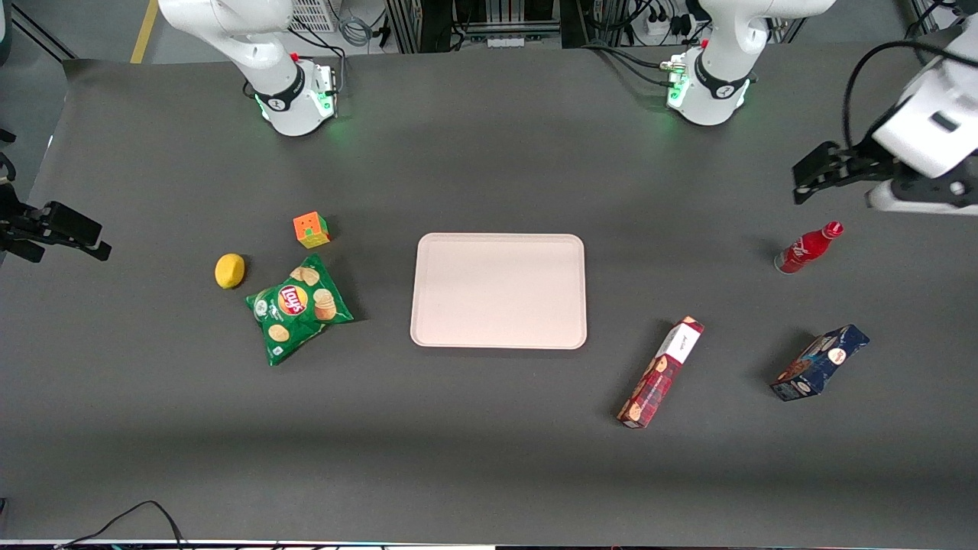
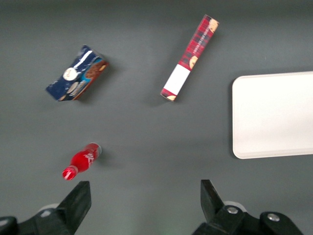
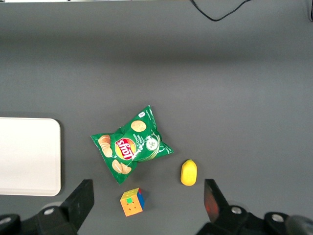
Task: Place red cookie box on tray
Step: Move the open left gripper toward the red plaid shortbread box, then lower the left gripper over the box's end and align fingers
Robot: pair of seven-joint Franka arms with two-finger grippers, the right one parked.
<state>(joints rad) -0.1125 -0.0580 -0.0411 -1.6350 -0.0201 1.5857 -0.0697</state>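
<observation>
- One red cookie box [image 1: 662, 373] lies flat on the dark table [image 1: 489, 428], slanted, its white end panel pointing toward one o'clock in the front view; nothing touches it.
- The tray [image 1: 499, 291] sits mid-table with nothing on it; the box lies off its rim at about four o'clock, near but apart.
- At three o'clock from the box, toward the working arm's end, a dark blue box [image 1: 820, 363] lies on its side.
- At one o'clock from the cookie box, farther from the front camera, a red soda bottle [image 1: 807, 247] lies tipped over.
- The gripper [image 2: 144, 200] hangs above the table at the working arm's end, at about twelve o'clock from the bottle, fingers spread wide and holding nothing.
- Toward the parked arm's end lie a green chip bag [image 1: 299, 308], a lemon [image 1: 229, 270] and a colour cube [image 1: 311, 229].
</observation>
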